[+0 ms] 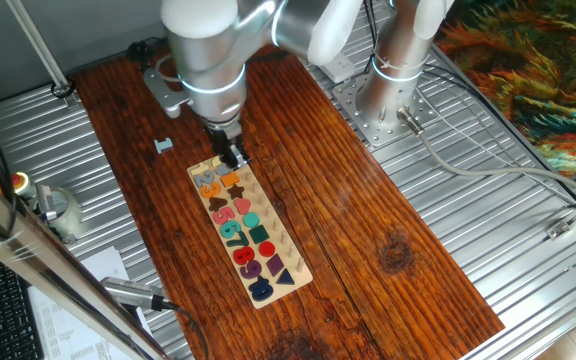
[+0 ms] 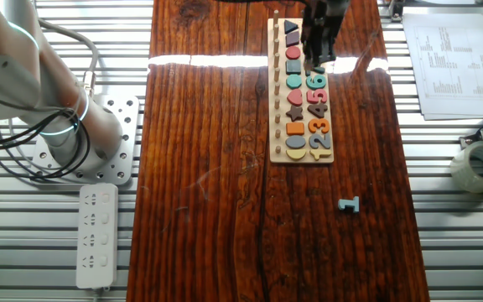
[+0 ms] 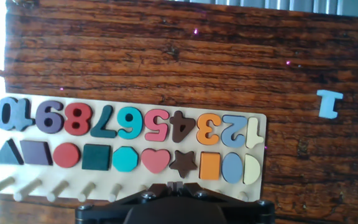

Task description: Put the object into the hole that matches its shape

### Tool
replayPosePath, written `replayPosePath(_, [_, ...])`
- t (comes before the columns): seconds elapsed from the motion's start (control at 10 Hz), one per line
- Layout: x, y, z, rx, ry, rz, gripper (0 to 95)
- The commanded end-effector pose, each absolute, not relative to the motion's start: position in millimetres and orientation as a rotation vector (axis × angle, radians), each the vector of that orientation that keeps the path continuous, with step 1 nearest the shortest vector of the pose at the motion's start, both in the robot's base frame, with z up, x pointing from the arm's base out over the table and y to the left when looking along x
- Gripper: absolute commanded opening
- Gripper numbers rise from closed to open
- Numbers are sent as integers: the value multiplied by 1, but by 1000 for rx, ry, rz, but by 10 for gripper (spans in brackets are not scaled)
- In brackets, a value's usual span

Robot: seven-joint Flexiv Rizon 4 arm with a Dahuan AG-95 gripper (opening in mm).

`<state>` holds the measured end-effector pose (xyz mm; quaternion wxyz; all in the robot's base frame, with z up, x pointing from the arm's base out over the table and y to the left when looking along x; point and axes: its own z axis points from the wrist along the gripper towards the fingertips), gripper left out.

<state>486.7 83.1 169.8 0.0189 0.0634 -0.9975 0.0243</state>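
The gripper [image 1: 231, 157] hangs above the puzzle board [image 3: 135, 180]. Its fingertips show closed together at the bottom of the hand view. On the board, the teal disc [image 3: 126, 159] sits seated between the square and the heart. A grey-blue piece [image 3: 329, 104] lies beyond the board.

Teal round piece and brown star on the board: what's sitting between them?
The pink heart lies between the teal disc and the brown star in the puzzle board's shape row, seen clearly in the hand view.

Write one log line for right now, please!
teal disc seated in puzzle board | gripper over board, closed | grey-blue piece loose on table
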Motion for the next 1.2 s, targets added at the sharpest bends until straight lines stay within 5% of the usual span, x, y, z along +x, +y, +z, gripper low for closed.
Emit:
replayPosePath(0.1, [484,81,167,249,-3107,29,0])
replayPosePath(1.2, [487,81,161,217,-3103,6,0])
